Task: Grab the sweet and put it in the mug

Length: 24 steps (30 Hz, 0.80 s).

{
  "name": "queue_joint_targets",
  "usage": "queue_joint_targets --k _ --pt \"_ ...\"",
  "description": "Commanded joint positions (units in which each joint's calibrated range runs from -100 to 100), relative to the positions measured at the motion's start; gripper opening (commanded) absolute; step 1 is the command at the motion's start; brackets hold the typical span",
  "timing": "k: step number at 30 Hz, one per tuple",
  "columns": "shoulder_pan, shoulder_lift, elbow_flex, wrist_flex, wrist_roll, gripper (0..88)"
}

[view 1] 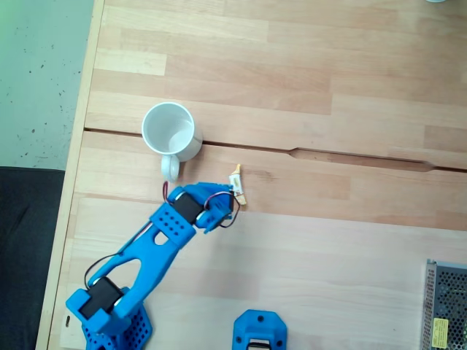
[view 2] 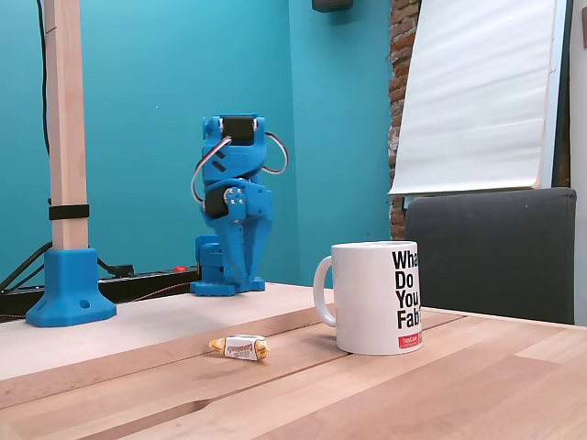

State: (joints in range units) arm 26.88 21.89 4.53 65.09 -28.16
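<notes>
1 mug (view 2: 378, 298) reads "Wha Do You Fab"; hand (view 1: 228, 206) state unclear.

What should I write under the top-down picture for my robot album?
Blue arm's gripper beside the sweet, just below the empty white mug on a wooden table.

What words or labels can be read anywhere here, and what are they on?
"Wha / Do / You / Fab", black print cut off at the curve of the mug.
Small red mark low on the mug: too small to read.
Printing on the sweet: too small to read.
Yellow label on the metal box: blurred.
</notes>
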Motion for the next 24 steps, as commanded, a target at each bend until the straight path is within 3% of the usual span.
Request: queue_joint_targets --k 1,24 --pt "1.0 1.1 -2.8 -0.3 -0.1 0.0" --pt "1.0 9.1 -13.7 0.6 -1.8 0.0"
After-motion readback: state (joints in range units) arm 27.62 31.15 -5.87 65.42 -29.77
